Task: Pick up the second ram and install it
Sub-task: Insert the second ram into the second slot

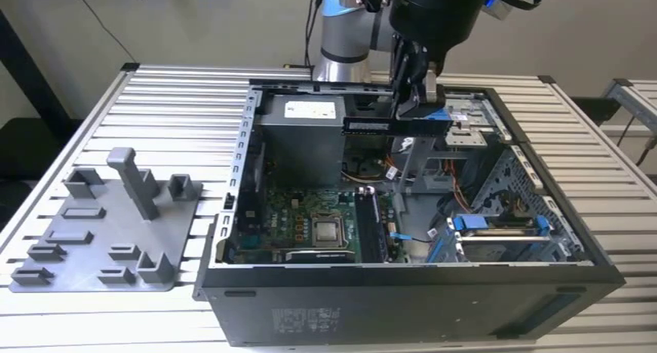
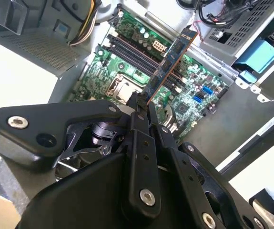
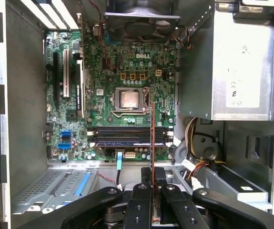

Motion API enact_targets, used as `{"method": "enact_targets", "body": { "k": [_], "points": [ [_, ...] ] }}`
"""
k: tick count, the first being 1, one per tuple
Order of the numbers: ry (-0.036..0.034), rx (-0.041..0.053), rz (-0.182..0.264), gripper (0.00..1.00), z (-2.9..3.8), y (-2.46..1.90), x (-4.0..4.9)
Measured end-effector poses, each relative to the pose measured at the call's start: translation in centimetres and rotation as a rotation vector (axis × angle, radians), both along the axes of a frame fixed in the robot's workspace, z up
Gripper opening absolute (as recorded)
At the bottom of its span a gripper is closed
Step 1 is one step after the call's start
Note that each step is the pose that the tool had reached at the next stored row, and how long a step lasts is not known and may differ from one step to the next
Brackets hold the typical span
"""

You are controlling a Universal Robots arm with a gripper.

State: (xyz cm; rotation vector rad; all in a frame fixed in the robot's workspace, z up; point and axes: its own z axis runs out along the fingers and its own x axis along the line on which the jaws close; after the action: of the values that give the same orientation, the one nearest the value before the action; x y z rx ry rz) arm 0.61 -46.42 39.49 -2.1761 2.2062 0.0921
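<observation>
- The end effector (image 1: 419, 113) is closed on the second ram (image 1: 375, 127), gripping it near its middle
- The stick hangs level above the open computer case (image 1: 411, 311), clear of its walls
- The exterior view shows one grey tray (image 1: 103, 249) on the slatted surface (image 1: 185, 99), at the exterior view's left of the case
- The first wrist view shows the stick edge-on over one green board (image 3: 103, 71)
</observation>
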Motion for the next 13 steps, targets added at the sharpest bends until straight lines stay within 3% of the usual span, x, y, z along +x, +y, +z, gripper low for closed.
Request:
{"method": "enact_targets", "body": {
  "k": [13],
  "points": [
    [0.0, 0.0001, -0.013, 0.14, 0.0, 0.02, 0.0]
  ]
}}
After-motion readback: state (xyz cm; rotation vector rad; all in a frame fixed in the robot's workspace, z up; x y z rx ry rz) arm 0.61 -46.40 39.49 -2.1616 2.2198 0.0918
